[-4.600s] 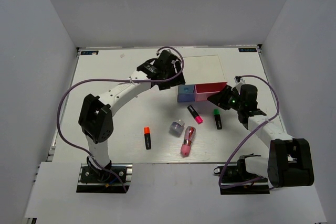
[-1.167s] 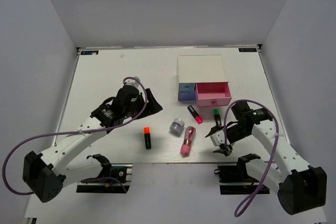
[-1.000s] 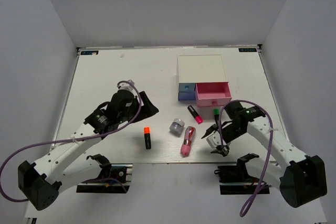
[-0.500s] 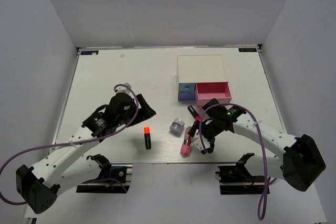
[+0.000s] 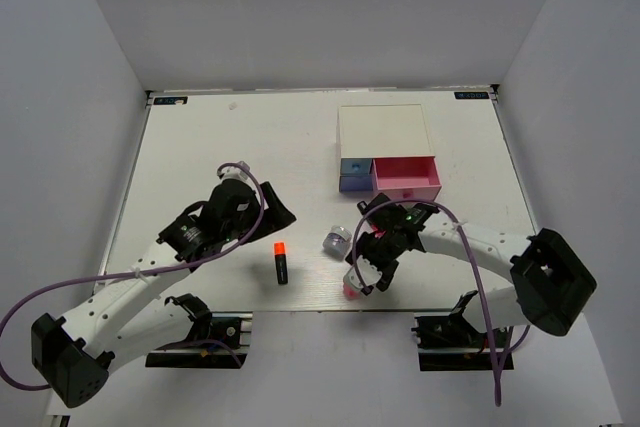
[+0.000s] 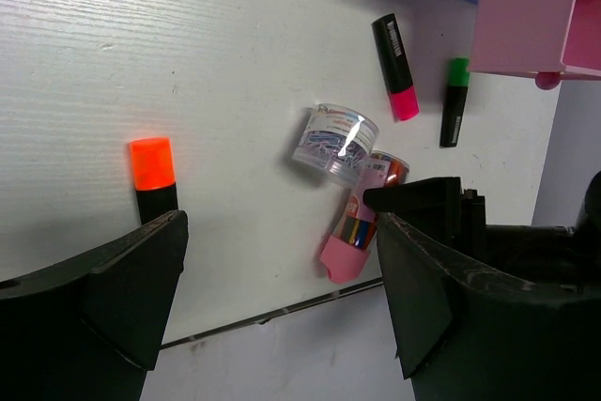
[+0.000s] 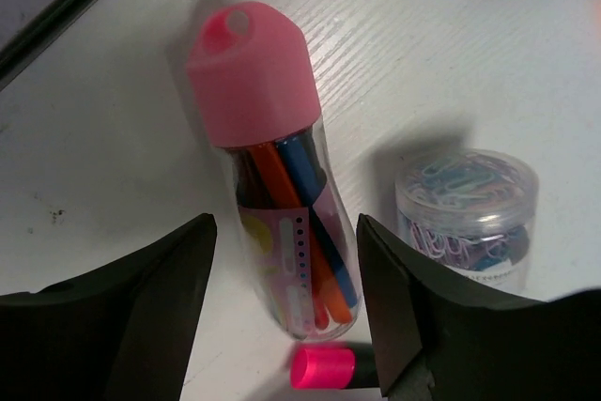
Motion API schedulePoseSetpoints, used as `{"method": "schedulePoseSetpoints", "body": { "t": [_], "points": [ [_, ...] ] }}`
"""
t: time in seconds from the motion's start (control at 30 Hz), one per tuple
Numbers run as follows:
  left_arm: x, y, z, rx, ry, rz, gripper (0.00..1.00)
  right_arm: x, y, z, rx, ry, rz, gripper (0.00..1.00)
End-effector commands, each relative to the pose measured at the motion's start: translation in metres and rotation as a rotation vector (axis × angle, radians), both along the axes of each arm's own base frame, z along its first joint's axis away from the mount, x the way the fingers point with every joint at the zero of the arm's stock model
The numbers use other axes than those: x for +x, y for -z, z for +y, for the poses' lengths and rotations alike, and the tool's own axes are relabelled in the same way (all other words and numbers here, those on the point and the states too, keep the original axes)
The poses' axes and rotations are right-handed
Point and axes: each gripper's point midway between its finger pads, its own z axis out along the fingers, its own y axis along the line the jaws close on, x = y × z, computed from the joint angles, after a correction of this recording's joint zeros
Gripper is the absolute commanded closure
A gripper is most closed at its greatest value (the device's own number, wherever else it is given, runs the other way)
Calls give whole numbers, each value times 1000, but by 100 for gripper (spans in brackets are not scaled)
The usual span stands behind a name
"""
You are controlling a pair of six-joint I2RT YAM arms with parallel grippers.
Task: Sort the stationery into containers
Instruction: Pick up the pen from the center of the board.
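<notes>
Right claw (image 7: 282,316): splayed wide astride the pink-capped tube of pens (image 7: 272,204), clasping nothing; left claw (image 6: 282,232): likewise agape and empty above the orange-capped marker (image 6: 155,180). Probably light, stiff, slick plastic lying flat on the table (image 5: 220,137) near the tub of paper clips (image 7: 467,213), so best pinched across the clear barrel below the cap. Pink drawer (image 5: 405,190) pulled out, seemingly bare; blue drawer (image 5: 352,179) beside it, inside unseen.

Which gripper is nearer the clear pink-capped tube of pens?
Right. The right gripper hangs over the pink-capped tube, open fingers straddling it; the left gripper sits off to its left.
</notes>
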Motion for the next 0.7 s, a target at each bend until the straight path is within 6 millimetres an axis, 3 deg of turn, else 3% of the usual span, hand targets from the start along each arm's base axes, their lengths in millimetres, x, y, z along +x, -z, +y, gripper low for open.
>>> {"method": "schedulePoseSetpoints", "body": {
  "t": [0.0,0.33,0.43,0.47,0.53,0.57,0.63,0.67],
  "points": [
    [-5,1,5,9,-1,-2,9,8,-1,9,-26,27,-20,33],
    [-18,31,12,-6,-33,57,10,0,19,3,-159,61,42,46],
    [-23,36,16,1,-33,65,10,-6,19,-1,-190,68,85,59],
    [-25,38,17,2,-39,77,10,-13,15,-4,-207,68,119,69],
    [-30,50,21,25,-40,104,11,-20,7,-9,-220,81,157,78],
    [-32,55,23,34,-41,114,11,-18,-12,2,-158,90,150,86],
    [-33,60,24,36,-47,127,11,-20,-25,3,-128,102,163,88],
    [-36,66,26,45,-48,138,11,-24,-47,10,-57,117,165,89]
  ]
}}
